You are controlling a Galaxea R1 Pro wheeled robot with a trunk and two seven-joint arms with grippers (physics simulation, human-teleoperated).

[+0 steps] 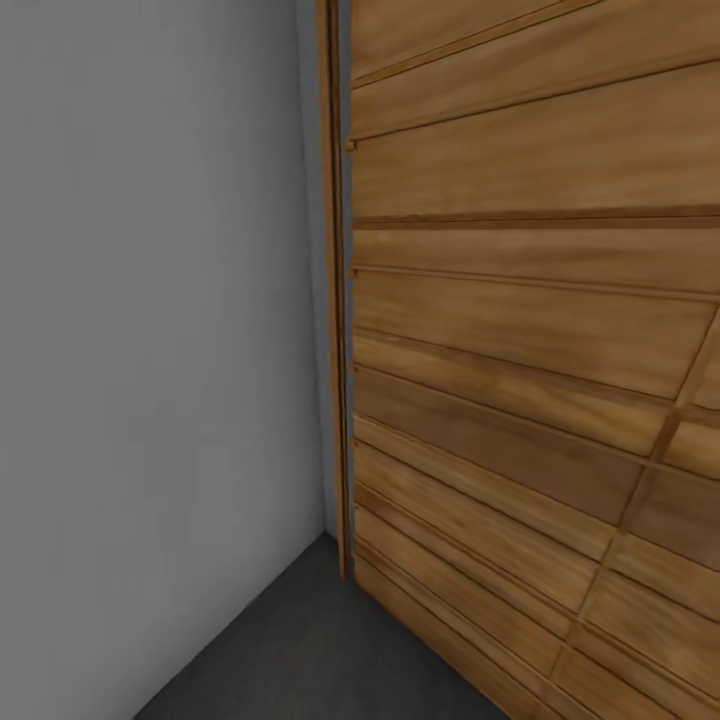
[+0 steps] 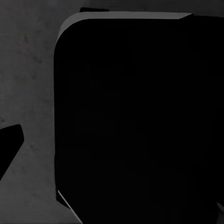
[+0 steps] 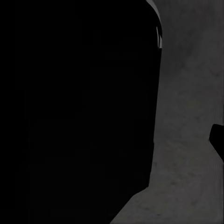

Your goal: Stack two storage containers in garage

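Here, garage corner: wooden panel door [image 1: 530,330] beside grey wall [image 1: 150,300], concrete floor [image 1: 300,650]; end effector states maybe indeterminable.

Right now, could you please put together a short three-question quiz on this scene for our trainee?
1. True or false: the wooden panel door meets the grey wall at a corner.
2. The floor in the head view is: A light wood planks, B dark grey concrete, C carpet.
3. Fill in: the door's panels run mostly ______.

Key: 1 true; 2 B; 3 horizontally. The large dark shape in the left wrist view is too dark to identify.
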